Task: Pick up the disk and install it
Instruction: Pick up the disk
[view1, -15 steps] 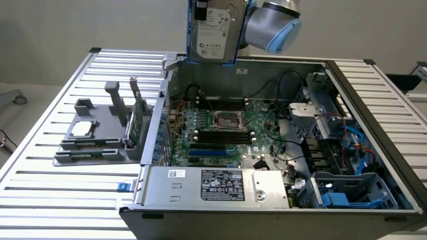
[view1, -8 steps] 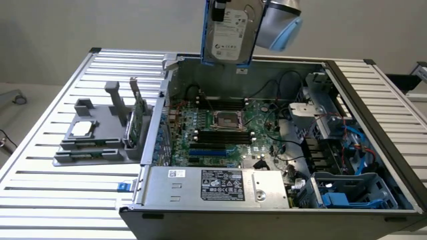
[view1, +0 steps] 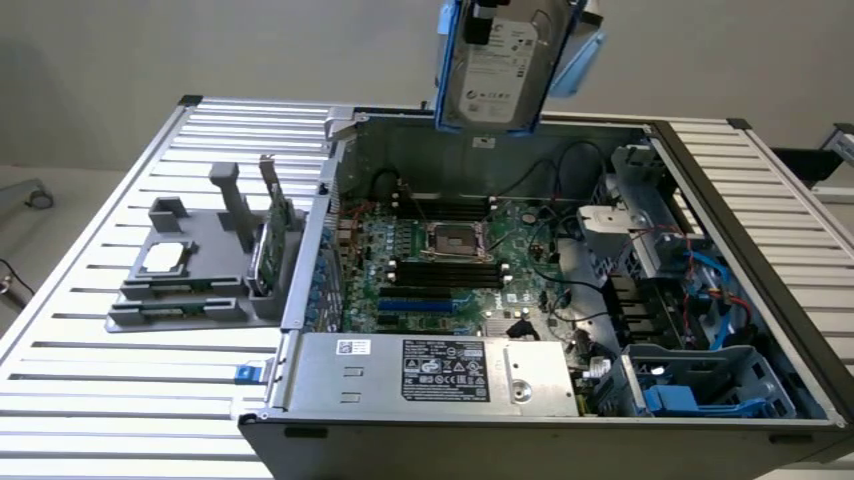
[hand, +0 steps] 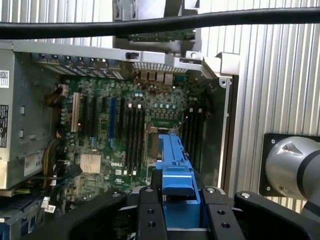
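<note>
The disk, a silver-grey hard drive with a white label in a blue carrier, hangs upright in the air above the far rim of the open computer case. In the wrist view, my gripper is shut on the blue carrier, with a black finger on one side and another on the opposite side. The motherboard lies far below the disk. The drive's label side faces the exterior view.
The case lies open on a slatted aluminium table. A power supply sits at its near edge and blue drive bays at the exterior view's lower right. A grey fixture with a small square chip and a green card stands to the left.
</note>
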